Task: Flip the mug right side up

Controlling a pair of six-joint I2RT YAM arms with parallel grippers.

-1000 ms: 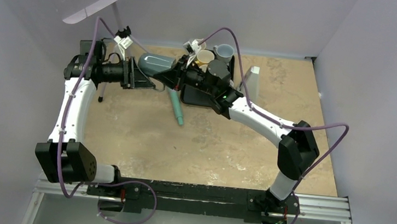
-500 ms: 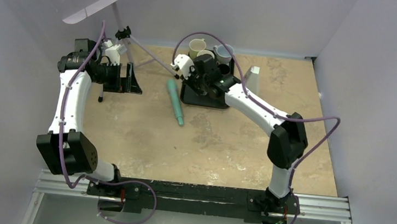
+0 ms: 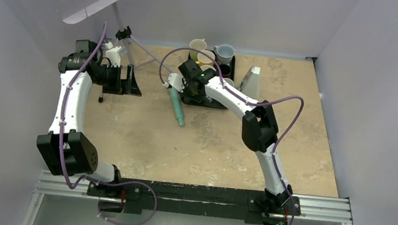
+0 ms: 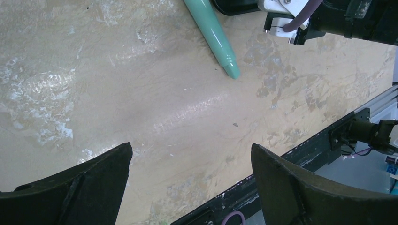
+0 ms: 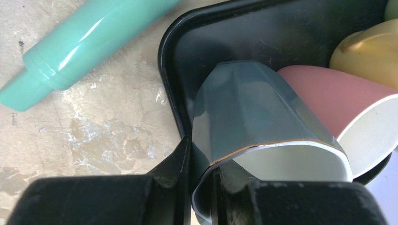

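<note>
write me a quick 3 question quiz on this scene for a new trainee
1. True or false: the left gripper is shut on a mug.
2. Which colour of mug does the right gripper pinch by the rim? A pink B yellow C grey-blue
3. Fill in: the teal tube lies ___ the black tray.

Key: 1 false, it is open and empty. 2 C, the grey-blue mug. 3 outside.
</note>
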